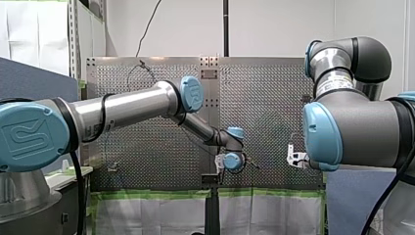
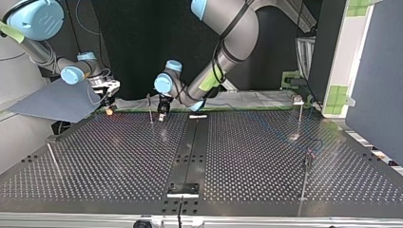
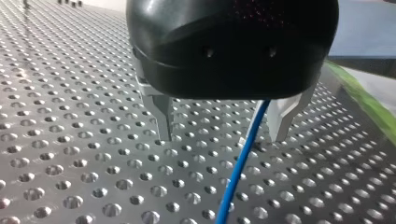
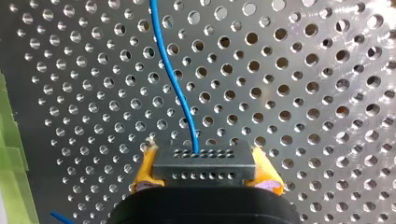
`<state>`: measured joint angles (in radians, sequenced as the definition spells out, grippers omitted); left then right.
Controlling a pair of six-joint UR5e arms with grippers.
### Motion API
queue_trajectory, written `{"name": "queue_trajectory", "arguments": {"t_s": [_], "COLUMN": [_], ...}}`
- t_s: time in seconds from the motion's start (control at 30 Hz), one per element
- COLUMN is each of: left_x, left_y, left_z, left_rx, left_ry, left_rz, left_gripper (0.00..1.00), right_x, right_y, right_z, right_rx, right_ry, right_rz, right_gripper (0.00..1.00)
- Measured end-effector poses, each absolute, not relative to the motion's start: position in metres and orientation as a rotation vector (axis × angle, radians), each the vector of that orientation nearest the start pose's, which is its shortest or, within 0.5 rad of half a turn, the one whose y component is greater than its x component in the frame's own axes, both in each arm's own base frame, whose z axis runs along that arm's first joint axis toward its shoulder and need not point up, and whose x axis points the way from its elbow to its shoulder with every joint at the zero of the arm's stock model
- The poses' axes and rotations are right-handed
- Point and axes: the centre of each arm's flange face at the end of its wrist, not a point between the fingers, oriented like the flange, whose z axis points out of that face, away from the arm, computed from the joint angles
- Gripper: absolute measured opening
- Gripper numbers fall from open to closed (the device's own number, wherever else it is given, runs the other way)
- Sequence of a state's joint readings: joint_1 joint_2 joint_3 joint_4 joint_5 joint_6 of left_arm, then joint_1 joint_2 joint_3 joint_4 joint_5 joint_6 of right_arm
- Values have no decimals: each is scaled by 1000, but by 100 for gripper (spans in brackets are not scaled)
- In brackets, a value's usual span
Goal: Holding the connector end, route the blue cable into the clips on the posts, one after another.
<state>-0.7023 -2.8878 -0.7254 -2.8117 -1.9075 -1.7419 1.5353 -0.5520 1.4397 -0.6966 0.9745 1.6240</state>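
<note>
Clamping the black connector point(image 4: 204, 163) between yellow pads point(image 4: 145, 168), my right hand point(image 4: 205, 169) is holding it over the counter point(image 4: 303, 84), the blue cable point(image 4: 175, 79) running ahead from it; my left hand point(image 3: 222, 135) is hanging open, the cable passing loose between its fingers point(image 3: 163, 116).

A moulded logo in the stylised letters "UR" was seen on the large blue shoulder cap point(image 1: 30, 137) of my left arm point(image 1: 122, 105) in the front view. The same mark was repeated, smaller and tilted, on the blue elbow cap point(image 1: 192, 93) of that arm. In the top view a like mark was made out on the blue cap point(image 2: 36, 17) of my right arm point(image 2: 42, 51), but it was too faint to be read with certainty. No other text, number or label could be read.
</note>
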Motion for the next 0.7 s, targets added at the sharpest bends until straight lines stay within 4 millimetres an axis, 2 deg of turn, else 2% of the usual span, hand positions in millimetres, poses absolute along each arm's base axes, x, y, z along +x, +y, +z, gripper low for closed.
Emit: {"name": "queue_trajectory", "arguments": {"t_s": [0.37,0.53,0.7], "left_x": [552,546,536], "left_y": [-609,-603,-608], "left_z": [-30,-17,0], "left_rx": [292,319,349], "left_ry": [1818,1846,1828], "left_rz": [-247,-247,-276], "left_gripper": [100,100,100], "right_x": [163,163,163], "right_y": [-678,-677,-677], "right_z": [-33,-33,-33], "right_rx": [1719,1724,1728], "right_ry": [-1136,-1139,-1136], "right_rz": [1599,1600,1604], "right_gripper": [0,0,0]}}
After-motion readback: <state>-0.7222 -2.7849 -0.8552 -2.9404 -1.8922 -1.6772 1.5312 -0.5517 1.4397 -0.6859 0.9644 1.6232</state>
